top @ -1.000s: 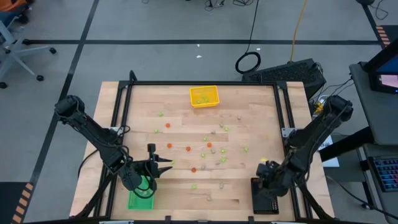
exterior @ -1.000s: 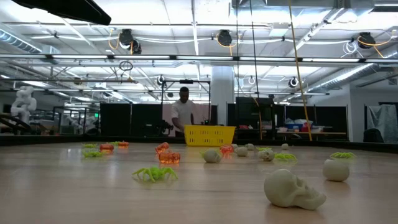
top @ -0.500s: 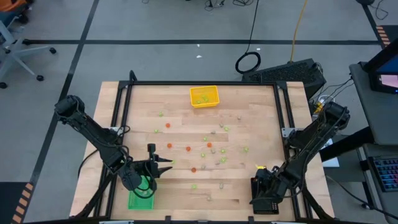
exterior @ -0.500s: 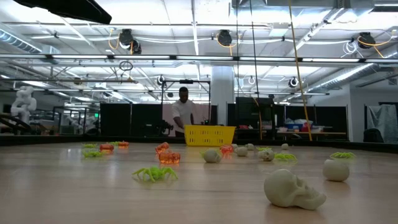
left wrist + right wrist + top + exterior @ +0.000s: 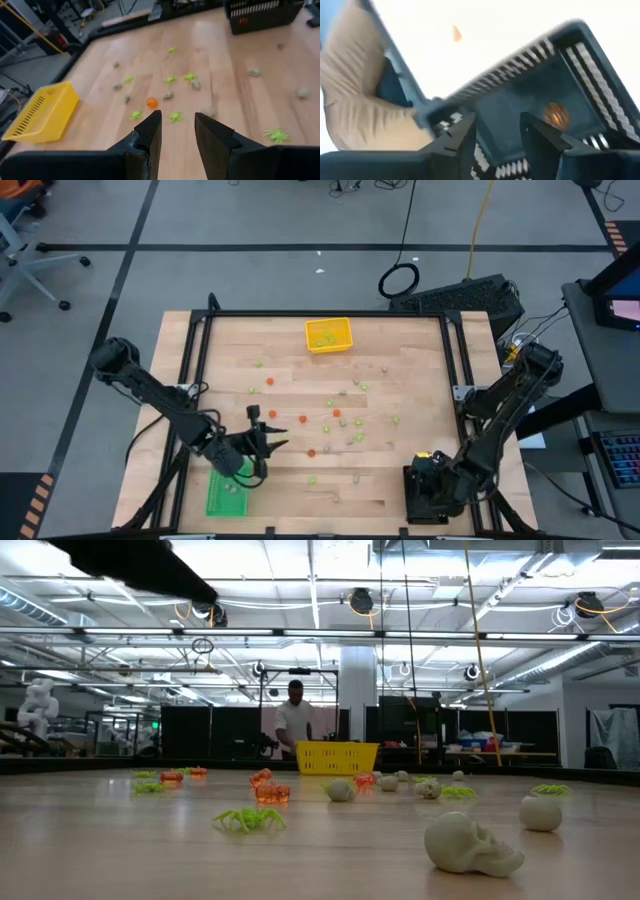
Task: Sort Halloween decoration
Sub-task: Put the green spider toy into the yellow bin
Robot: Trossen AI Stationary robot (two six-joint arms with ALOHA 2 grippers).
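Observation:
Tiny Halloween decoration pieces lie scattered on the wooden table: orange ones (image 5: 303, 420), light green ones (image 5: 312, 478) and beige ones (image 5: 355, 476). The low view shows a beige skull (image 5: 470, 843) and a green spider (image 5: 248, 820) up close. My left gripper (image 5: 272, 432) hovers open above the table, just beyond the green tray (image 5: 225, 498); nothing is between its fingers (image 5: 177, 117). My right gripper (image 5: 430, 480) hangs open over the black tray (image 5: 425, 508), pointing down into it (image 5: 497, 122). One orange piece (image 5: 555, 114) lies on the black tray's floor.
A yellow tray (image 5: 328, 335) with green pieces stands at the far edge's middle. A black frame (image 5: 320, 313) runs around the table. A person (image 5: 295, 720) stands in the room behind. Most pieces cluster around the table's middle (image 5: 170, 80).
My left gripper has moved from above the green tray toward the table's middle and slightly toward the far edge. My right gripper has moved toward the near edge, farther over the black tray. The pieces on the table lie as before.

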